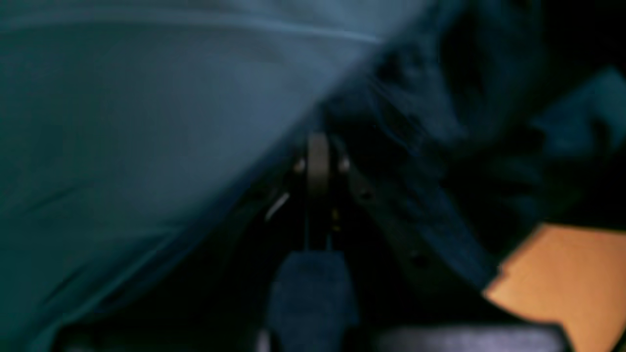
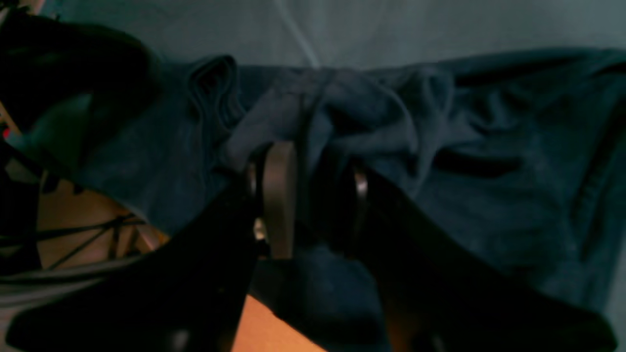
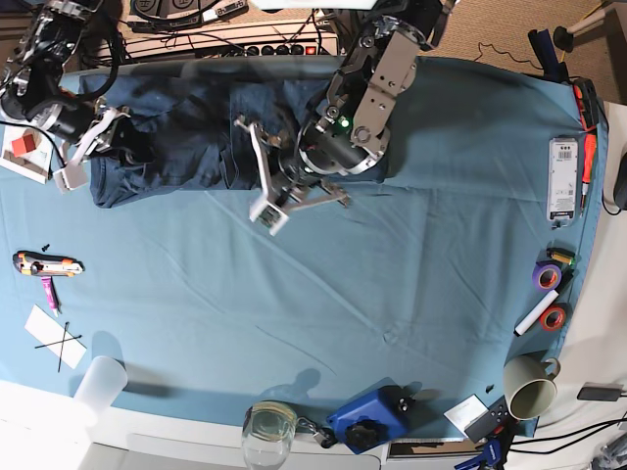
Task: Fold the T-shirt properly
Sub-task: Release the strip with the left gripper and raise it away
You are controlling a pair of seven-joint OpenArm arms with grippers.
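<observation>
- Navy-blue cotton, the T-shirt [image 3: 196, 132] lies bunched along the far edge of the desk [image 3: 411, 284], toward its far left corner.
- Right tool [image 2: 313, 195] — part open, its fingers [image 2: 279, 195] above a fold of the shirt at the left end.
- Left tool [image 1: 318, 166] sits at the shirt's right end; the blurred wrist view shows it nearly closed, whether it grips cloth I cannot tell.

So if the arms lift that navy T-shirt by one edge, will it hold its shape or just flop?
Probably flop: the T-shirt already lies bunched in soft folds. It likely drapes and drags rather than slides stiffly on the table cloth.
</observation>
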